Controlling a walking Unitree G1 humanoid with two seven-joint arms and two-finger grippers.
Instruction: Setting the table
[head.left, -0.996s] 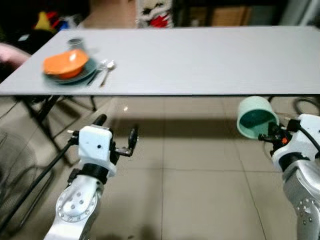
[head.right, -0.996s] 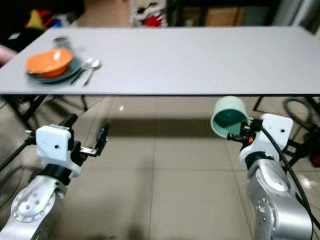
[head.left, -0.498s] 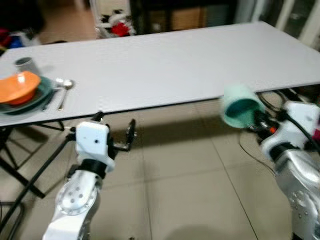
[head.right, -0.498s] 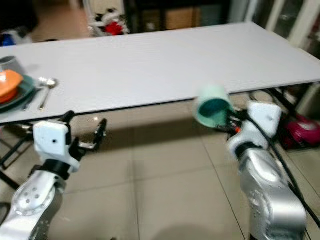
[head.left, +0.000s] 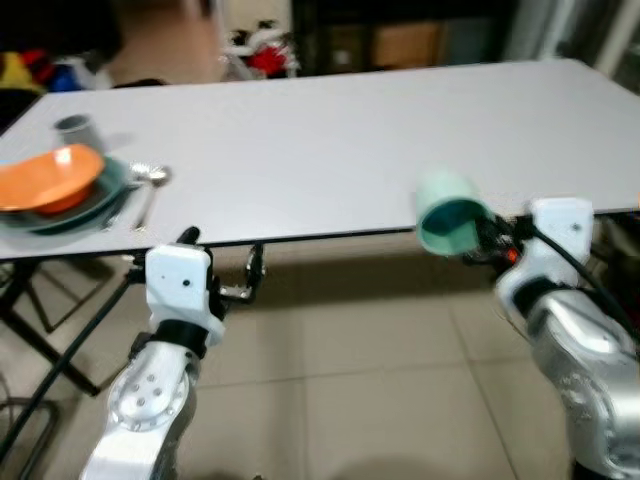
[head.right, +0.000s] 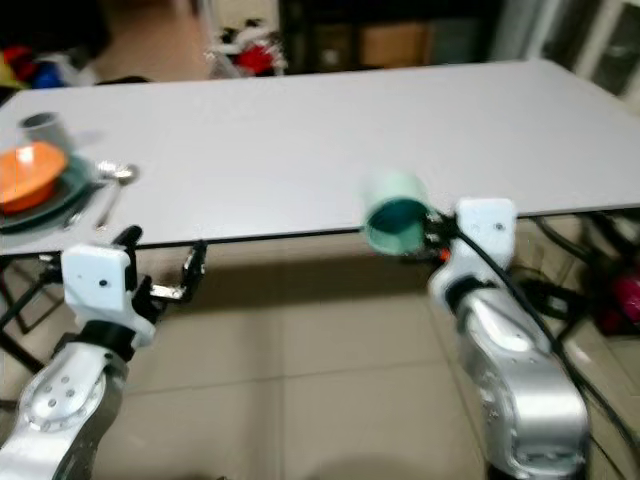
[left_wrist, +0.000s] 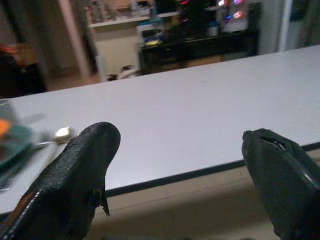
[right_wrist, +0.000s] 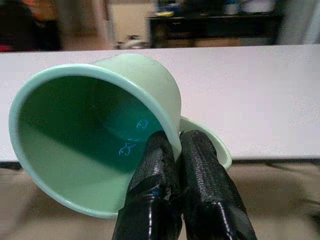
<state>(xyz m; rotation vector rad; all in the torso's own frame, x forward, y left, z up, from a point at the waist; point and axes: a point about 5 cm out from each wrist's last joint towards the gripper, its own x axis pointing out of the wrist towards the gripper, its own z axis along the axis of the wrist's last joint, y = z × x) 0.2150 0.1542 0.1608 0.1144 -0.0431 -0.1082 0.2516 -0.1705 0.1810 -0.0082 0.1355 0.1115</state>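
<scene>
You are in the carrying step: the green cup (head.left: 447, 212) is in the air at the near edge of the table (head.left: 330, 140), not yet set down. Your right end effector (right_wrist: 181, 165) is pinched tight on the cup's rim by the handle, with one finger inside and one outside. The cup is tipped on its side, with its open mouth facing back toward you.

Your left end effector (head.left: 222, 268) is spread wide and holds nothing. It sits higher than the table top, just in front of the table edge.

One place looks set at the far left of the table: an orange bowl (head.left: 48, 179) on a dark plate (head.left: 92, 205), a spoon (head.left: 148, 185) just beside it, and a small gray cup (head.left: 74, 129) behind it.

Next, I think you need to move the green cup forward over the table and turn it so the mouth faces up. Then lower it onto a bare part of the table and let go. Take care the cup does not bump the edge on the way over.
</scene>
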